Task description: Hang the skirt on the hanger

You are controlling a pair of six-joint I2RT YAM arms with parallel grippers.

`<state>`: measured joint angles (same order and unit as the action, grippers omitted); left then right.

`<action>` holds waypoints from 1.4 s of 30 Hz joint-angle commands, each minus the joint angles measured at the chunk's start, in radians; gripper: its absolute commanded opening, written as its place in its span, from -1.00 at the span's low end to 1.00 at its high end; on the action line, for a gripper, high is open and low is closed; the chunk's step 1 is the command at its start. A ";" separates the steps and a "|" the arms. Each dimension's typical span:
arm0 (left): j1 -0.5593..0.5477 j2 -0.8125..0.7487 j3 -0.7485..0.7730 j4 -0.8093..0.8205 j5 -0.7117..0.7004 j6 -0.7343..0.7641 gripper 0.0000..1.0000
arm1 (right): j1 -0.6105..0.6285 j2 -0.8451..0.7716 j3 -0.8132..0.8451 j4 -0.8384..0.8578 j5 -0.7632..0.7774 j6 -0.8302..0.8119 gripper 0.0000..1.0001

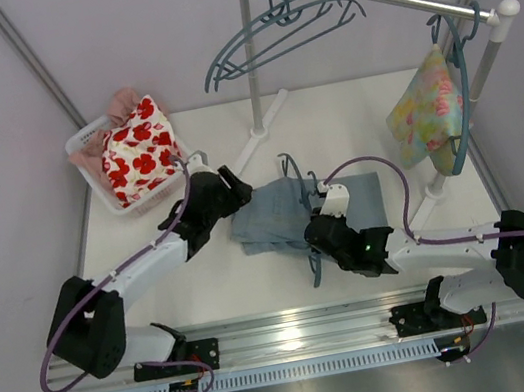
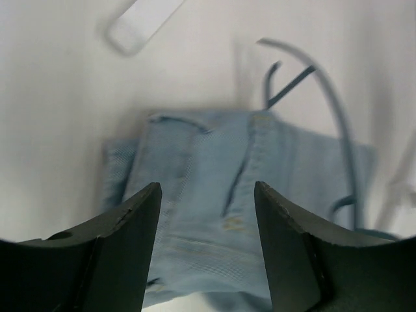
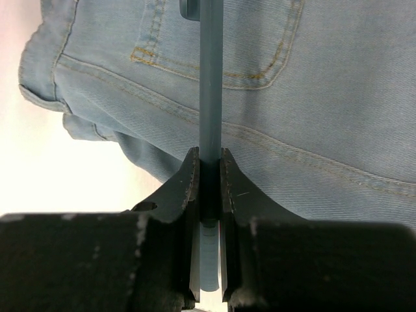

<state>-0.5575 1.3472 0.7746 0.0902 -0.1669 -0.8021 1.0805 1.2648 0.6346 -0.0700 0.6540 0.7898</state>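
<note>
The light blue denim skirt [image 1: 271, 217] lies crumpled flat mid-table. A teal hanger [image 1: 317, 270] rests across it, hook toward the far side. My right gripper [image 1: 316, 238] is shut on the hanger; in the right wrist view the thin rod [image 3: 210, 78] runs straight out from between the closed jaws [image 3: 210, 162] over the skirt's back pocket [image 3: 312, 97]. My left gripper [image 1: 239, 194] hovers at the skirt's left edge. Its fingers [image 2: 208, 214] stand open over the denim [image 2: 214, 162] with nothing between them, and the hanger [image 2: 339, 130] curves off to the right.
A white basket [image 1: 80, 142] at the far left holds a white cloth with red flowers [image 1: 138, 155]. A garment rack [image 1: 248, 56] stands behind with spare teal hangers [image 1: 274, 31] on its rail. A pastel floral garment [image 1: 427, 121] hangs at the right. The rack's foot [image 2: 146, 19] lies beyond the skirt.
</note>
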 commanded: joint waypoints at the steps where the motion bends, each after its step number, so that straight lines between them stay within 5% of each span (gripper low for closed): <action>1: -0.011 0.039 0.006 -0.162 -0.040 0.167 0.30 | -0.004 -0.030 0.013 -0.019 0.076 0.020 -1.00; 6: -0.065 0.093 0.014 -0.199 -0.100 0.181 0.28 | -0.011 -0.042 0.013 -0.004 0.062 -0.007 -1.00; 10: -0.081 0.176 0.074 -0.283 -0.157 0.156 -0.09 | -0.014 -0.044 0.019 -0.004 0.042 -0.024 -1.00; 16: -0.094 0.234 0.040 -0.365 -0.192 0.106 -0.29 | -0.048 -0.062 0.030 -0.054 0.053 -0.014 -1.00; 33: -0.231 0.208 -0.052 -0.388 -0.252 -0.095 -0.46 | -0.114 -0.002 0.074 -0.174 0.209 0.065 -1.00; 42: -0.295 0.147 -0.126 -0.395 -0.263 -0.192 -0.50 | -0.117 0.151 0.137 -0.099 0.180 0.003 -1.00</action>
<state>-0.8280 1.5162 0.7040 -0.2119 -0.4473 -0.9409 0.9737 1.3598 0.7132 -0.2016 0.7425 0.7879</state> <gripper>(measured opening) 0.254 0.133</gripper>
